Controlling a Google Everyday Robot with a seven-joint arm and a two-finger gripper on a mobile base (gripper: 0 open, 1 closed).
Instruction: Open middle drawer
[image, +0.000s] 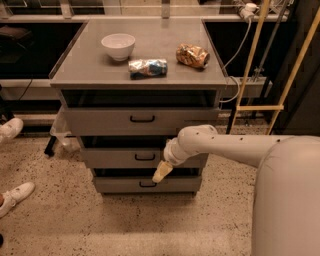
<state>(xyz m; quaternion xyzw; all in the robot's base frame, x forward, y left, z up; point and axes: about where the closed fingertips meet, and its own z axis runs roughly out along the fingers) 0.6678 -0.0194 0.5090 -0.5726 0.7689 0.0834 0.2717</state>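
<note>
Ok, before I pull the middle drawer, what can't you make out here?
1. The gripper hangs low right of the handle on the middle drawer. Whether it touches the cabinet front is unclear, as the camera view gives no side angle.
2. Middle drawer's right end: hidden behind the arm.
3. Drawer interiors: only dark gaps, shadowed from above.
4. White shoes: cut off by the left edge.
</note>
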